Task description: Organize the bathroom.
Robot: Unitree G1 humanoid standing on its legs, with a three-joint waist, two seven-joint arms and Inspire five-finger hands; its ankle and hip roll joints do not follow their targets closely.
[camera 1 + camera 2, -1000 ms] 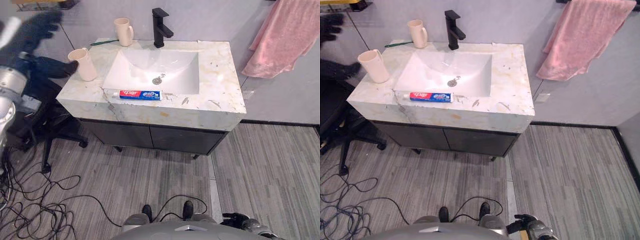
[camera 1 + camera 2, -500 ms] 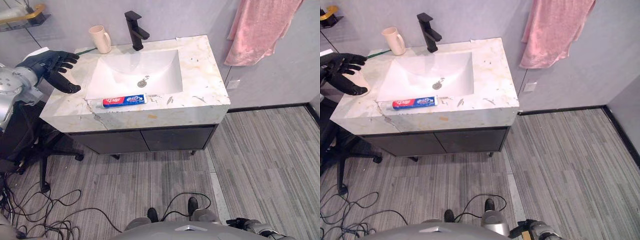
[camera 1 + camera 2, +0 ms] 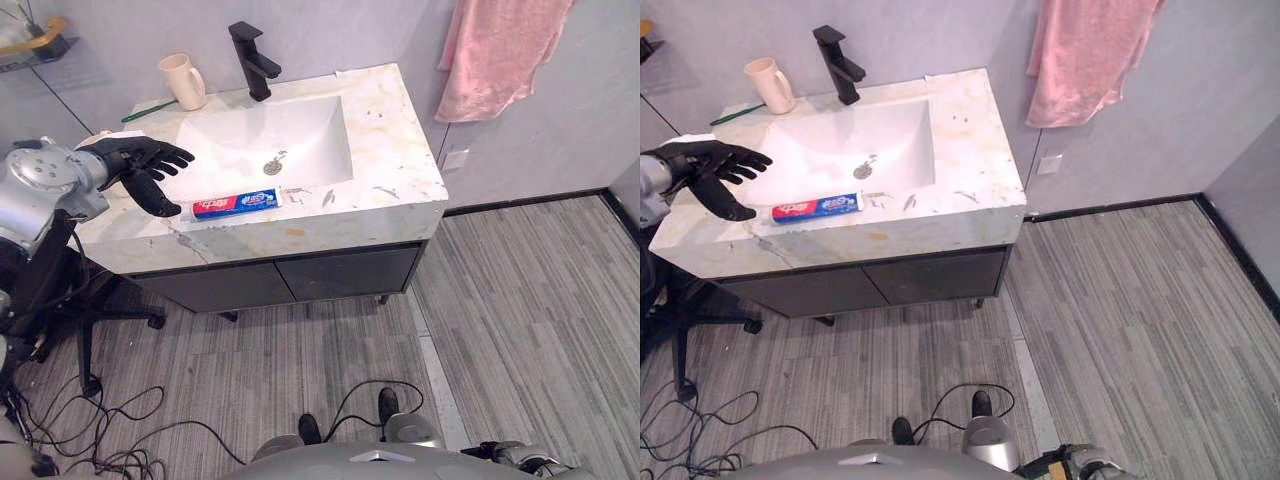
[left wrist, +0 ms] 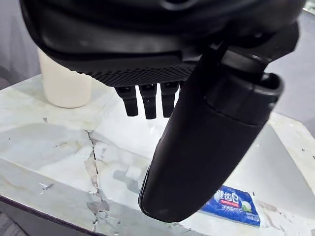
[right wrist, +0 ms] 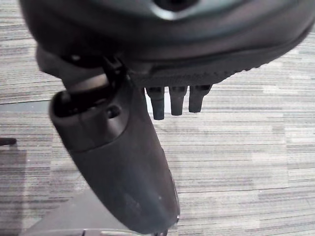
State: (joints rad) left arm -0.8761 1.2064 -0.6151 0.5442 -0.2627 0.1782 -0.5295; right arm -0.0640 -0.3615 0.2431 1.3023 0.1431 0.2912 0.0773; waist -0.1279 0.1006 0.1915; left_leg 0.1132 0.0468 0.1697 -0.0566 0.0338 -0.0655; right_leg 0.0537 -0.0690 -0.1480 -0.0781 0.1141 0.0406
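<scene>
Lying along the front rim of the marble counter (image 3: pixel 400 185), just ahead of the white basin (image 3: pixel 265 140), a blue-and-red toothpaste tube (image 3: pixel 235 203) is resting flat with its length running parallel to the counter edge. A black faucet (image 3: pixel 250 58) is standing at the back of the basin, and a cream mug (image 3: pixel 182 80) is sitting at the back left corner with a green toothbrush (image 3: pixel 150 109) lying on the counter just beside it. A second cream cup (image 4: pixel 64 81) is standing on the marble close behind the left hand, seen from the left wrist. A pink towel (image 3: pixel 500 50) is hanging on the wall to the right of the counter, well apart from everything on it, and a black office chair (image 3: pixel 60 290) is standing on the floor at the counter's left end. The left hand (image 3: pixel 140 168) is hovering over the left part of the counter, near the capped end of the tube (not touching it), with its fingers (image 3: pixel 172 155) spread straight toward the basin and its thumb (image 3: pixel 158 203) pointing down toward the marble, holding nothing. The right hand (image 5: pixel 162 73) is hanging low over the grey striped floor (image 3: pixel 1140 320), its fingers loosely extended and empty.
</scene>
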